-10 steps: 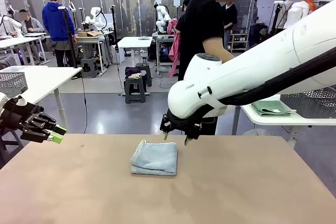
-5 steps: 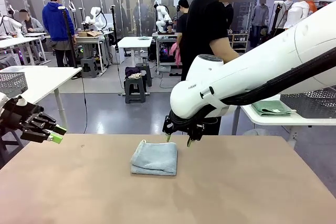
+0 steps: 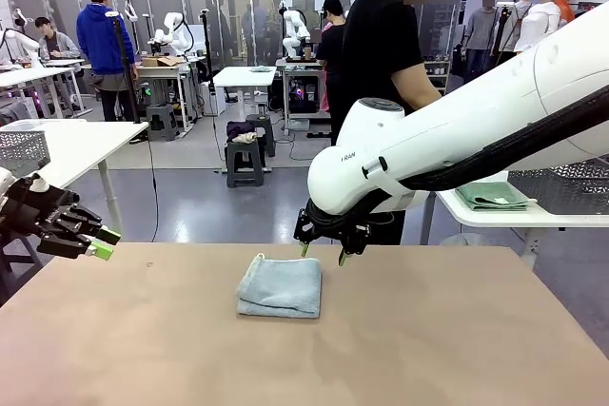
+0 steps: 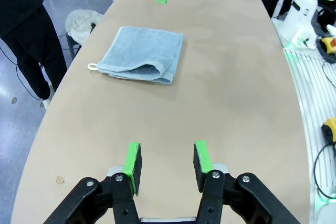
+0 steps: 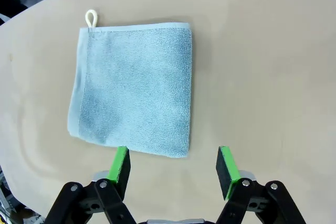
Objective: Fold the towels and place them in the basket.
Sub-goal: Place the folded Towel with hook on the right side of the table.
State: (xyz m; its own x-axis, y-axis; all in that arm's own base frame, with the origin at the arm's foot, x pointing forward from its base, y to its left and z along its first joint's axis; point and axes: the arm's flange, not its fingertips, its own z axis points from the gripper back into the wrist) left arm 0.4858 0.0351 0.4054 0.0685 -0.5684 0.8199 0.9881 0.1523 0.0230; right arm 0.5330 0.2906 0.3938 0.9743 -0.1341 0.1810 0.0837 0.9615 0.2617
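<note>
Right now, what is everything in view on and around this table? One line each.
blue-grey towel: one, folded, middle of the tan table.
mint green towel: one, folded, on the white side table, right.
dark grey basket: one, mesh sides, same side table.
pale mesh basket: one, light grey, white table at left.
person: one, black top, beyond the far edge.
left tool: one, black, green pads, open, empty, by the left edge.
right tool: one, black, green pads, open, empty, above the blue-grey towel's far right corner.
</note>
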